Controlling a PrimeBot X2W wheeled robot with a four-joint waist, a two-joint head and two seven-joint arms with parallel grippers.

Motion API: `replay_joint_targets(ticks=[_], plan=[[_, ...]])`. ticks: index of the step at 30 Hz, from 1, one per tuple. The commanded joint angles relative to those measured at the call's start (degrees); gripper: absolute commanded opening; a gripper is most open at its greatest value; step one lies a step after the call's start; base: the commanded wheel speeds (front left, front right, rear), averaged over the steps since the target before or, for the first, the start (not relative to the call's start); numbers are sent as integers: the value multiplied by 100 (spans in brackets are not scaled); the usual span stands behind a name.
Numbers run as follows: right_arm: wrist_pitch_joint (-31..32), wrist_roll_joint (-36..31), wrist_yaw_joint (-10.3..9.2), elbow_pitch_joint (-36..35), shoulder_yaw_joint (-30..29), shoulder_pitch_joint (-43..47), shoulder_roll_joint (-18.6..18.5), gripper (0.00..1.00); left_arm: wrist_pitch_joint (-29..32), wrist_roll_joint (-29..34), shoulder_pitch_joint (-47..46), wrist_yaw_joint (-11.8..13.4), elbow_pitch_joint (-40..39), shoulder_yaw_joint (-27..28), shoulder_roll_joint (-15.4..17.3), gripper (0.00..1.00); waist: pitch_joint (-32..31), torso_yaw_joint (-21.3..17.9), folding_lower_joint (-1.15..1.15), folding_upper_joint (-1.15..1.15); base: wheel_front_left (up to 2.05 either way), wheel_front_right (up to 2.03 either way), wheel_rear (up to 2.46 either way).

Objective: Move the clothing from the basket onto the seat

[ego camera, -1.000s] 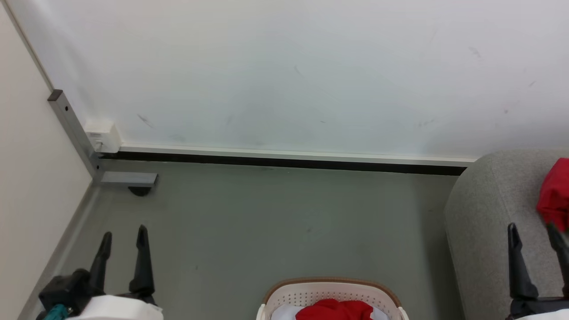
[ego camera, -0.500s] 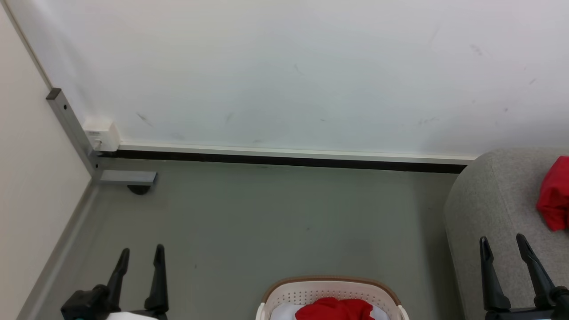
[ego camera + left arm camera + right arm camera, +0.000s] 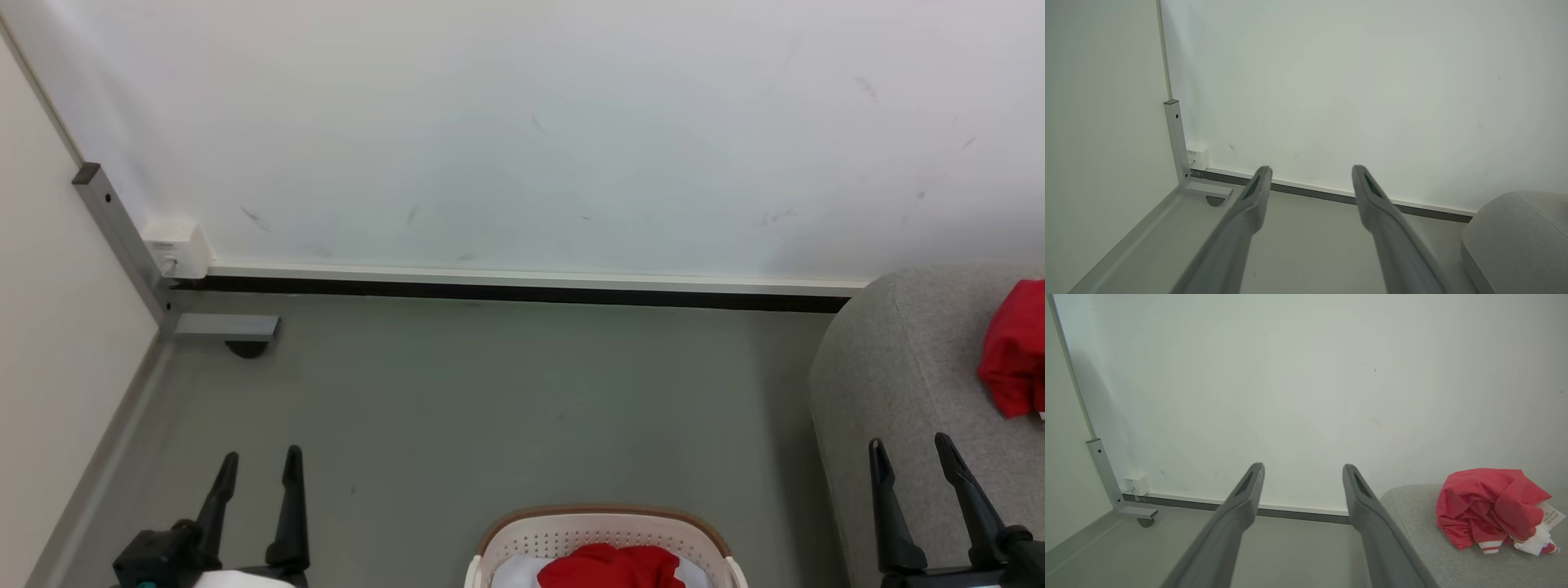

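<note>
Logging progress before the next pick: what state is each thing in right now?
Left gripper: open, empty.
Right gripper: open, empty.
Basket: upright on floor, not yet emptied.
Basket garment: bunched inside, with pale cloth.
Seat: bears one garment.
Seat garment: crumpled, lying loose.

Setting: bare partitioned corner, more test bay than lived-in home.
Walls: scuffed white partition panels (image 3: 522, 139), joined at a grey metal post (image 3: 122, 237) with a foot (image 3: 224, 327).
Floor: plain grey-green floor (image 3: 490, 408).
Furnishings: grey upholstered seat (image 3: 898, 384); perforated laundry basket (image 3: 563, 541).
</note>
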Motion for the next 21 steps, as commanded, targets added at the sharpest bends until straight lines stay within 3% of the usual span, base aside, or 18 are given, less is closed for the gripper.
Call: replay_joint_targets(ticks=[1,21], plan=[[-15,23,-15,19,6,-48,-41,100,-2,84,-50,-26,16,36,-25,100,-1,-19,0,0,0,0,0],[-7,95,-15,-49,114,-411,-74,100,-2,114,-285,-158,-55,-8,-90,100,349,-430,0,0,0,0,0]])
